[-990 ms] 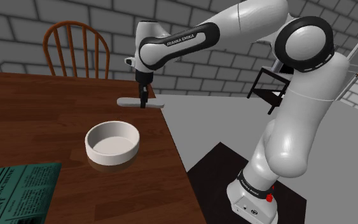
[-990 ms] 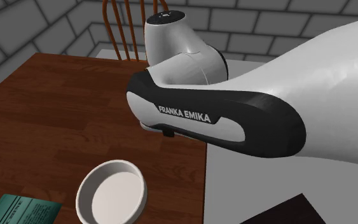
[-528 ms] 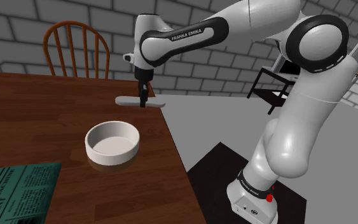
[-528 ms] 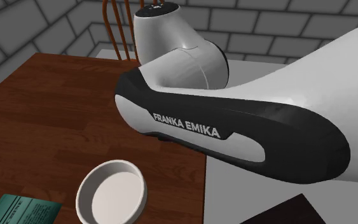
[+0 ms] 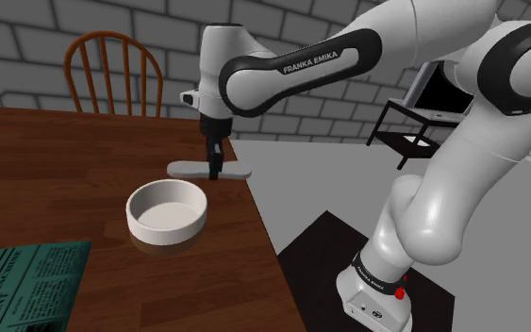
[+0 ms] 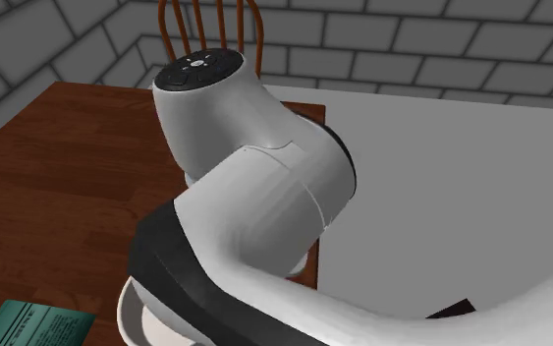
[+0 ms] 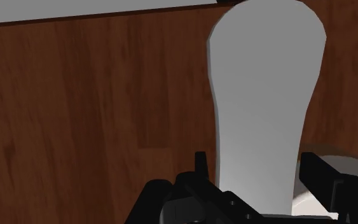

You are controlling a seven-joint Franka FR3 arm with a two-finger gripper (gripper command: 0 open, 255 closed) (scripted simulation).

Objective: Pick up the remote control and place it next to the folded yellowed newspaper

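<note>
Wooden table (image 5: 46, 170) — hand (image 5: 216, 172) clasps grey remote (image 5: 186, 169) near white bowl (image 5: 164, 229).

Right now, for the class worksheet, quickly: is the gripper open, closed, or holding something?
Gripper: closed on the grey remote control, held above the wooden table.

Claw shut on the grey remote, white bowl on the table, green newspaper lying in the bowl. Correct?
Not quite: the green newspaper lies flat on the table, apart from the white bowl, as the shoulder view shows. The claw is shut on the grey remote.
</note>
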